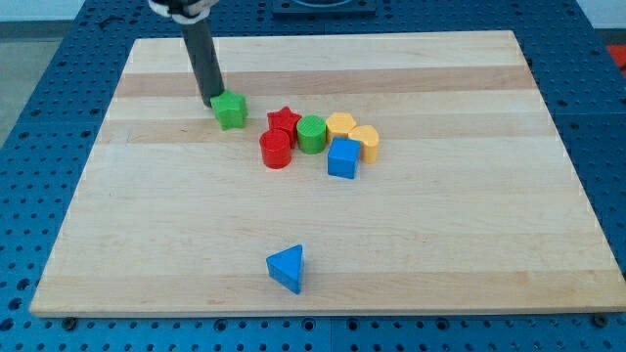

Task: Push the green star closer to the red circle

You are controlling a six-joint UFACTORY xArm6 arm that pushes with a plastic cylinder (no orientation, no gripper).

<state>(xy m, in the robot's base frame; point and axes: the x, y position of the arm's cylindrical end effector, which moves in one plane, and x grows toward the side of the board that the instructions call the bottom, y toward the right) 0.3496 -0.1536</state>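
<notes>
The green star (pixel 231 110) lies on the wooden board (pixel 147 225), up and left of the centre. The red circle (pixel 276 150) stands a short way down and right of it, apart from it. My tip (pixel 210 102) is at the star's upper left edge, touching or almost touching it. The rod rises from there toward the view's top.
A cluster sits right of the red circle: a red star (pixel 284 121), a green circle (pixel 311 134), two yellow blocks (pixel 341 125) (pixel 366 142) and a blue cube (pixel 343 157). A blue triangle (pixel 287 267) lies near the view's bottom.
</notes>
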